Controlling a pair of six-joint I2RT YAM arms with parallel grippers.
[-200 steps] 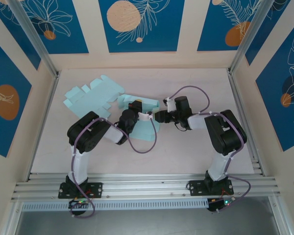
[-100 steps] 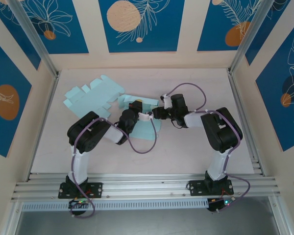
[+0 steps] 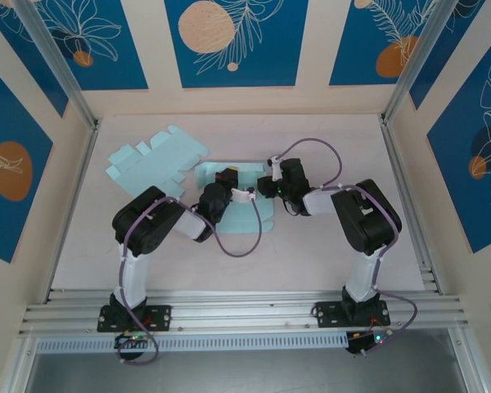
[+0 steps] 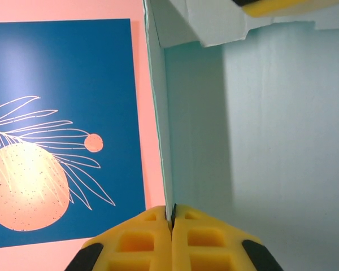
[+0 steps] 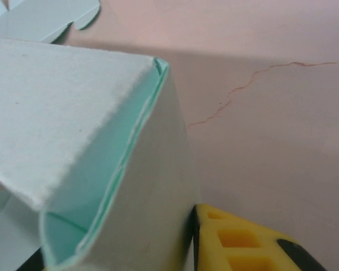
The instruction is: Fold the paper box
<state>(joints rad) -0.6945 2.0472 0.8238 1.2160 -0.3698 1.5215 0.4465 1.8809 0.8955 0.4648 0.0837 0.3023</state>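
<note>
Left tool (image 4: 172, 219) on paper box (image 4: 260, 141) wall

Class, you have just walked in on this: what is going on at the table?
Two robot arms are working on a pale blue paper box in the middle of the table. The left claw is shut on the edge of one upright wall. The right claw comes in from the right, its yellow finger against a folded corner; whether it grips is unclear. The box is only partly formed. A flat box blank lies at the far left.

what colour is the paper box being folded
The paper box is pale mint green, plain with no print; it shows best in the left wrist view.
</note>
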